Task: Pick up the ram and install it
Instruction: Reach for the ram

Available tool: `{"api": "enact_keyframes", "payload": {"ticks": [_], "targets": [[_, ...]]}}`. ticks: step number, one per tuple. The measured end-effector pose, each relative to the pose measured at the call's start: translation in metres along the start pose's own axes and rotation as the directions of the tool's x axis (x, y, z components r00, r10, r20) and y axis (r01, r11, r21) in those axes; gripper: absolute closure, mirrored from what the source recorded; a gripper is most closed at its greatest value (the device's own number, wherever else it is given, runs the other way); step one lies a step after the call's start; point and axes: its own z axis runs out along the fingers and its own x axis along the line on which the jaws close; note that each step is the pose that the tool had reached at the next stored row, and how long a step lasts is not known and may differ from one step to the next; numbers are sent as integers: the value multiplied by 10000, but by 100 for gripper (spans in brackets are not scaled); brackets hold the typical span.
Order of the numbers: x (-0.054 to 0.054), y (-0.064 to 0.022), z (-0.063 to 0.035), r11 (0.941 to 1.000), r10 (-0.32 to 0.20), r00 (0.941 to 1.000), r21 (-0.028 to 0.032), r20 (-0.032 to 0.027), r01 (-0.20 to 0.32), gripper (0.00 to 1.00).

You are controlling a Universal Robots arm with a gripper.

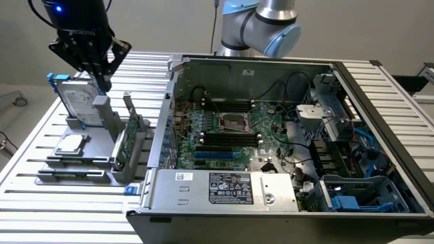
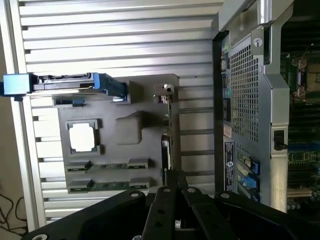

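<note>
Positions are read from a dial laid over the exterior view, with the open computer case at its centre. Nearest, at 6 o'clock, the power supply is seen along the case's front edge. At 8 o'clock a grey parts fixture is set on the table, and the ram is found in its nearest slots — thin green strips stood on edge between clips. That posture is judged to leave the upper edge free for a pinch from above.

Behind the ram a processor is laid flat and an expansion card is stood upright. A hard drive with blue rails is propped at 9 o'clock.

The gripper is held over the hard-drive end at 10 o'clock, its fingers pressed together with nothing between them, well apart from the ram.

The case is laid on its side with the panel off — presumably so that the motherboard faces upward. The robot arm is mounted at 12 o'clock.

Everything is carried by a slatted aluminium table, and a plain pale wall is seen behind.
</note>
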Motion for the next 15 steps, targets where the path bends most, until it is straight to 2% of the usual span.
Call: {"api": "enact_keyframes", "payload": {"ticks": [8,10,12,15], "targets": [[363,-31,12,9991,3,10000,427,30,-4,89],[456,-40,16,9987,1,10000,518,37,-3,89],[546,-50,24,9984,3,10000,569,42,-5,89],[675,-71,48,9983,3,10000,582,42,-5,89]]}}
